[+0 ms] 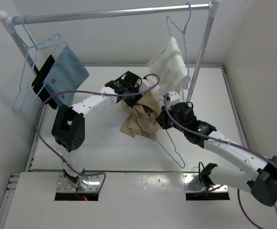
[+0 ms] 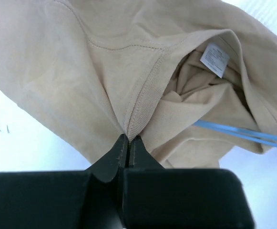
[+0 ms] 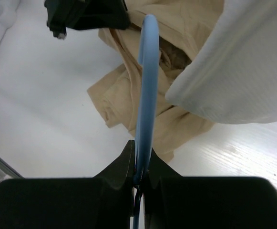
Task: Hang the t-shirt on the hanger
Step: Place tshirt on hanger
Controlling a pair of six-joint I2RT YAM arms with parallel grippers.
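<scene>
The tan t-shirt [image 1: 140, 120] lies bunched on the white table between my two arms. In the left wrist view my left gripper [image 2: 129, 137] is shut on the ribbed neckline of the t-shirt [image 2: 105, 71]; the neck opening with its white label [image 2: 214, 57] gapes to the right. A thin light-blue wire of the hanger [image 2: 252, 134] runs out from inside the shirt. My right gripper [image 3: 141, 162] is shut on the hanger [image 3: 148, 86] at its twisted neck, and the wire reaches forward into the t-shirt [image 3: 124, 100]. Seen from above, a corner of the hanger trails toward the near edge.
A rail [image 1: 114, 14] spans the back on two posts. From it hang a white cloth [image 1: 171, 64] on a hanger, a blue cloth [image 1: 66, 74] on another, and bare blue hangers [image 1: 26, 86] at the left. The white cloth [image 3: 243, 62] hangs close over my right gripper.
</scene>
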